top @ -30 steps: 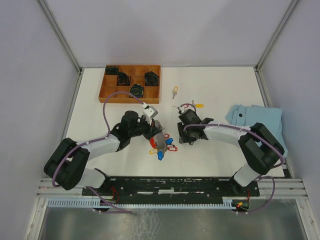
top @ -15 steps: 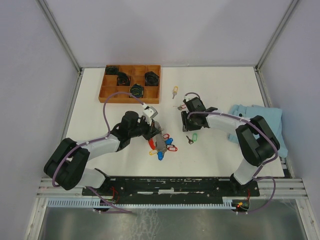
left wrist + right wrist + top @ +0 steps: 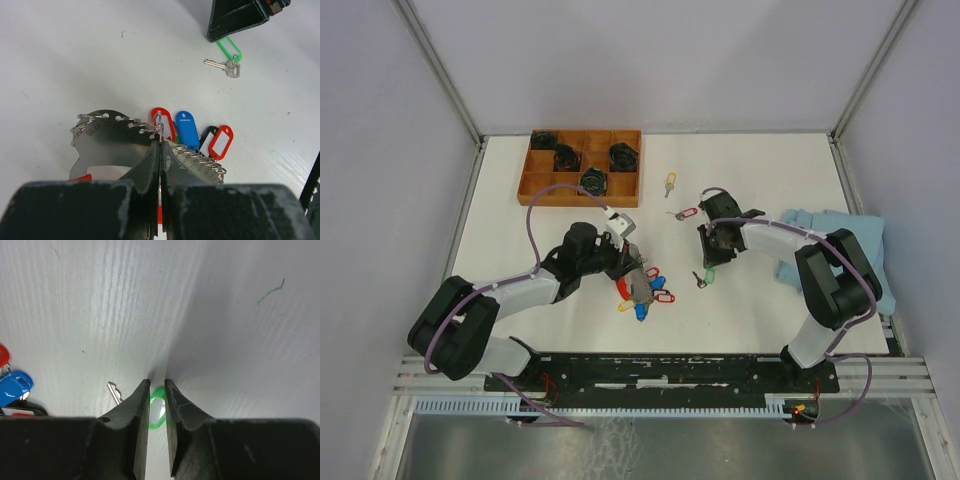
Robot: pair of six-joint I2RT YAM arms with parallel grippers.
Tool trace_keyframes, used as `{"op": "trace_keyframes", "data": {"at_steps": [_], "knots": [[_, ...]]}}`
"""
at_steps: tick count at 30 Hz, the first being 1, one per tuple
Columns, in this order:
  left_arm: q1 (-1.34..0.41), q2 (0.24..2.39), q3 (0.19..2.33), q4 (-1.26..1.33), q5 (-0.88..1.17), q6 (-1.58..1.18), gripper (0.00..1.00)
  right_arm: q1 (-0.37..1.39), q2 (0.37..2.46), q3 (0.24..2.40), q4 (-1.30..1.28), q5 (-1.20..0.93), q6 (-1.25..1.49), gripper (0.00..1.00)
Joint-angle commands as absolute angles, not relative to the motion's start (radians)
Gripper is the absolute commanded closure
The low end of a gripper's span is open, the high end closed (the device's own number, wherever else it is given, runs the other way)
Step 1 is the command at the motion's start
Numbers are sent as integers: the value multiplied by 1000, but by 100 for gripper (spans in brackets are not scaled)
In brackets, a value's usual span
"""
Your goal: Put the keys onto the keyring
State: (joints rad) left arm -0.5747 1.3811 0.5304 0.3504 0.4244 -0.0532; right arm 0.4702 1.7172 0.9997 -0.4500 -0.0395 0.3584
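Observation:
The keyring, a grey metal band of small rings with blue, red and yellow tags, lies at the table's middle. My left gripper is shut on one of its rings. A silver key with a green tag lies to the right of it. My right gripper stands over it, and its fingers are part open, just behind the green tag. The key blade rests on the table. A red-tagged key and a yellow-tagged key lie farther back.
A wooden compartment tray with black round items stands at the back left. A light blue cloth lies at the right edge, beside the right arm.
My right gripper drew back from the green-tagged key, leaving it on the table, then moved right, to just behind its tag. The red-tagged key has come into view. The left gripper has not moved.

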Motion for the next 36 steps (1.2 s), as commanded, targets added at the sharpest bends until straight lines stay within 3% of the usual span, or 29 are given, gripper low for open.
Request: {"op": "trace_keyframes", "data": {"at_steps": [1,9,15,23,36], "knots": [[-576,1367,574,386,448,-9,97,470,1661,956,-553,5,372,75],[-578,1374,577,386,455,-10,97,470,1520,855,-652,29,413,73],[-577,1378,579,385,457,-9,97,485,1420,873,-667,-50,341,63],[-578,1378,578,380,447,-6,97,676,1458,968,-700,74,249,56],[-577,1387,585,364,426,0,97,806,1645,1084,-710,219,189,66]]}}
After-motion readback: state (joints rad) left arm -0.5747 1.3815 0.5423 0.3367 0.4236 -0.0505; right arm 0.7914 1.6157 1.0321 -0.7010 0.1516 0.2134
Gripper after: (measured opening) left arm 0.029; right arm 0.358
